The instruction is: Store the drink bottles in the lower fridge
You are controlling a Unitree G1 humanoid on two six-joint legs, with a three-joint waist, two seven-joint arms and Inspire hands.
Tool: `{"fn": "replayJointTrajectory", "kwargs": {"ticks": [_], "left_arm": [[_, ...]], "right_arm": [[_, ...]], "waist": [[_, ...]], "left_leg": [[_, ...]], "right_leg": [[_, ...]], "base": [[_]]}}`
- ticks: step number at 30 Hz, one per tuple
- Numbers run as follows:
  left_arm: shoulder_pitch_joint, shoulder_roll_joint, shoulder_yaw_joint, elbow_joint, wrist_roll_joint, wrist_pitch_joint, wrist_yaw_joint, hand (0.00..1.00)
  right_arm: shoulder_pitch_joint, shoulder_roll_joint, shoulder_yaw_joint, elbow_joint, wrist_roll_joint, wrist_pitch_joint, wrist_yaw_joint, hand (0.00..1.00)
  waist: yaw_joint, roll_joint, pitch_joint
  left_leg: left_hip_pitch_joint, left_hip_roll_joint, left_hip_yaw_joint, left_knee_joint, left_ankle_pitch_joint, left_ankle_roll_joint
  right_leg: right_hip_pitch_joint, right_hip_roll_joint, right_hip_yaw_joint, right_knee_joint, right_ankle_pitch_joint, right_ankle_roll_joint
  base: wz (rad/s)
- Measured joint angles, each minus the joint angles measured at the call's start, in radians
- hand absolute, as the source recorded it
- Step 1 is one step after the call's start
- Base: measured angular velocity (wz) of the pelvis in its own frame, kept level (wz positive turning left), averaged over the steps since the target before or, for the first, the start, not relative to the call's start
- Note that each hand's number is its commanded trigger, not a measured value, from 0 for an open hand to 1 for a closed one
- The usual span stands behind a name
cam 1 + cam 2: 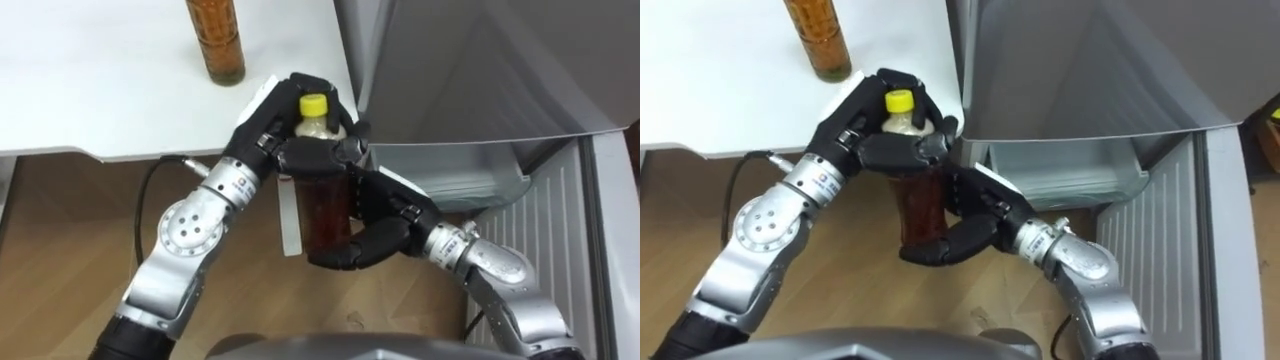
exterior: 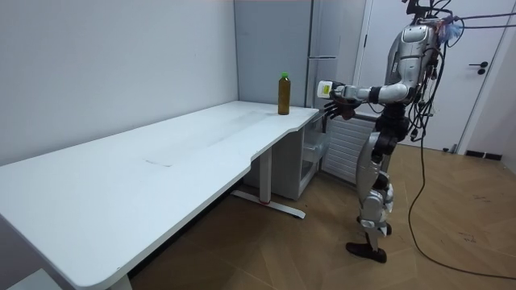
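Observation:
A bottle of brown drink with a yellow cap (image 1: 325,205) hangs upright in the air off the table's corner, in front of the open lower fridge (image 1: 450,170). My left hand (image 1: 265,130) is shut round its neck and shoulder, just under the cap. My right hand (image 1: 372,238) is open round its lower part from the right and underneath. A second bottle of amber drink (image 1: 215,40) stands on the white table (image 1: 90,80) behind my left hand; the room view shows its green cap (image 2: 284,76).
The lower fridge's door (image 1: 560,240) hangs open at the right, its ribbed inner side showing. A grey shelf edge (image 1: 440,155) lies inside the compartment. The tall grey fridge body (image 2: 322,48) stands past the table's end. Wooden floor (image 1: 60,220) lies below.

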Motion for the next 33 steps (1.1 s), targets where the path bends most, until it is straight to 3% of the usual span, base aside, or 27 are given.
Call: {"fn": "replayJointTrajectory", "kwargs": {"ticks": [11, 12, 13, 14, 29, 33], "left_arm": [[0.004, 0.006, -0.022, 0.0, 0.0, -0.001, 0.002, 1.0], [0.003, 0.007, -0.023, 0.0, 0.0, -0.001, 0.004, 1.0], [0.003, 0.007, -0.026, 0.0, 0.0, -0.001, 0.008, 1.0], [0.003, 0.007, -0.027, 0.0, 0.0, -0.001, 0.01, 1.0], [0.003, 0.011, -0.077, 0.0, 0.0, -0.029, 0.031, 1.0], [0.003, 0.0, -0.09, 0.0, -0.001, -0.029, 0.032, 1.0]], "right_arm": [[-0.002, -0.044, 0.005, -0.001, 0.014, 0.005, 0.035, 0.0], [-0.002, -0.044, 0.006, -0.001, 0.016, 0.005, 0.035, 0.15], [-0.002, -0.044, 0.005, -0.001, 0.016, 0.005, 0.035, 0.51], [-0.002, -0.044, 0.005, -0.001, 0.016, 0.005, 0.035, 1.0], [-0.003, -0.043, 0.001, -0.001, 0.02, 0.028, 0.021, 1.0], [-0.004, -0.043, 0.008, -0.001, 0.02, 0.028, 0.009, 1.0]], "waist": [[0.003, -0.006, -0.0022], [0.0, -0.007, -0.0027], [0.0, -0.008, -0.0029], [0.0, -0.008, -0.0029], [0.003, -0.008, -0.0022], [0.006, -0.009, -0.0023]], "left_leg": [[-0.023, 0.0, -0.008, 0.008, 0.0, 0.0], [-0.023, 0.0, -0.008, 0.009, 0.0, 0.0], [-0.024, 0.0, -0.008, 0.01, 0.0, 0.0], [-0.025, 0.0, -0.008, 0.011, 0.0, 0.0], [-0.031, 0.001, -0.013, 0.019, 0.0, 0.0], [-0.033, 0.001, -0.017, 0.022, 0.0, 0.0]], "right_leg": [[-0.018, 0.0, -0.005, 0.001, 0.001, -0.001], [-0.018, 0.0, -0.005, 0.001, 0.001, -0.001], [-0.018, 0.0, -0.005, 0.001, 0.001, -0.001], [-0.019, 0.0, -0.005, 0.001, 0.001, -0.001], [-0.021, 0.0, -0.011, 0.005, 0.002, -0.003], [-0.02, 0.0, -0.015, 0.005, 0.002, -0.003]], "base": [[0.01], [0.0], [0.0], [0.0], [0.0], [0.02]]}}
